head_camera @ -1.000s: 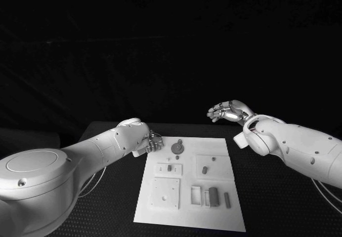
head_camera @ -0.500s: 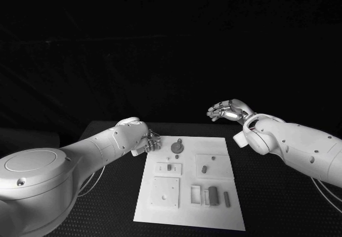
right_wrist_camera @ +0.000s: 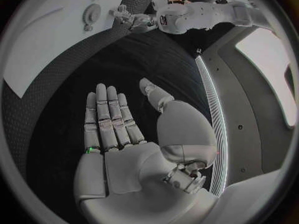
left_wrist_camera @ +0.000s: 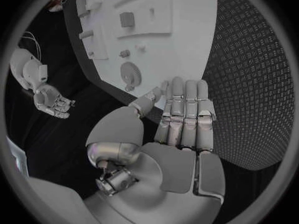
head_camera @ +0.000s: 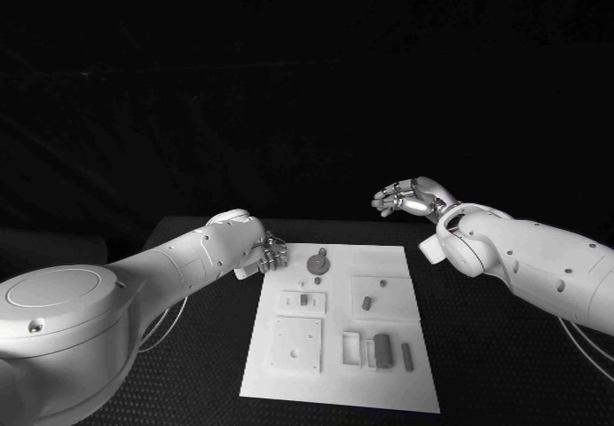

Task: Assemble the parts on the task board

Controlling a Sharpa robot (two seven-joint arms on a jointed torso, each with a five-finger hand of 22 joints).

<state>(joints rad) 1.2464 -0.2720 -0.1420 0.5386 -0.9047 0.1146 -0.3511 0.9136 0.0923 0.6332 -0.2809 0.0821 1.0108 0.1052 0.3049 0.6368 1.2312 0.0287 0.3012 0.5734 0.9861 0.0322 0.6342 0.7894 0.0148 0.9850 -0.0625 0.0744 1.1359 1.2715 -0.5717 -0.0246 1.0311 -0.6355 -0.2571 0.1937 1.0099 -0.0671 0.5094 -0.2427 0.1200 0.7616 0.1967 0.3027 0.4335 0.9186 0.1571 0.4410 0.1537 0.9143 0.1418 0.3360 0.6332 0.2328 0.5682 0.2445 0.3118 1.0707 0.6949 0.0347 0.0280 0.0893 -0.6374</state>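
Little has moved since the earlier frames: the left hand [head_camera: 269,255] has edged slightly up and outward along the upper left corner of the task board [head_camera: 390,386], while the right hand [head_camera: 410,199] hangs unchanged in the upper right of the head view, well off the board. Both hands hold nothing; in the wrist views the left hand's fingers [left_wrist_camera: 186,115] lie straight and together, and the right hand [right_wrist_camera: 118,134] is flat and open. The round part [head_camera: 318,263] lies near the board's upper left, just right of the left hand, its stem pointing up the frame. The left hand is clearly the nearer; the right stands well apart. Other parts lie lower on the board.
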